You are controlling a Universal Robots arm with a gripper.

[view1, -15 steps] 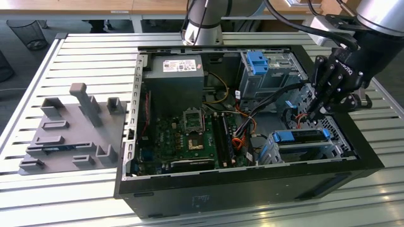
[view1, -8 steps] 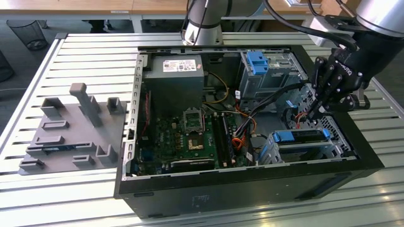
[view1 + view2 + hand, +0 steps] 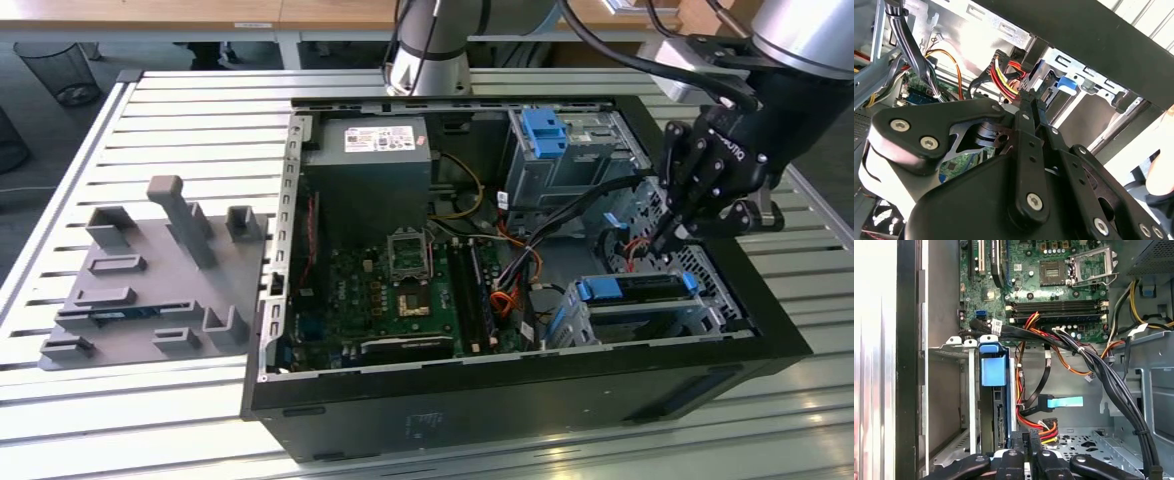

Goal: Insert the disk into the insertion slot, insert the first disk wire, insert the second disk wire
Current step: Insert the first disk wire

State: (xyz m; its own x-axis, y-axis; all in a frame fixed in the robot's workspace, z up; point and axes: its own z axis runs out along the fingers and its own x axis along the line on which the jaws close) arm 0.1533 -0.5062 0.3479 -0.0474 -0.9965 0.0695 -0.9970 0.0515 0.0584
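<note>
The disk [image 3: 638,287], in its blue frame [image 3: 992,365], sits inside the insertion slot [image 3: 627,318], the low silver cage at the case's near corner on the exterior view's right. My gripper [image 3: 665,242] hangs just behind that cage with its black fingers pressed together. In both wrist views the fingertips [image 3: 1026,439] [image 3: 1029,97] are empty, beside the black plug of a red, yellow and black disk wire [image 3: 1047,427] [image 3: 1004,75], close to the disk's rear edge [image 3: 1002,422]. A second disk wire, black with a blue-tabbed plug [image 3: 1056,402], hangs loose beside it.
The open black computer case [image 3: 507,400] lies on a slatted metal table [image 3: 187,120]. Inside are the motherboard [image 3: 414,280], a power supply [image 3: 367,165], a taller grey cage with a blue latch [image 3: 545,128] and thick black cable bundles [image 3: 1104,370]. A grey fixture plate [image 3: 147,280] lies on the exterior view's left.
</note>
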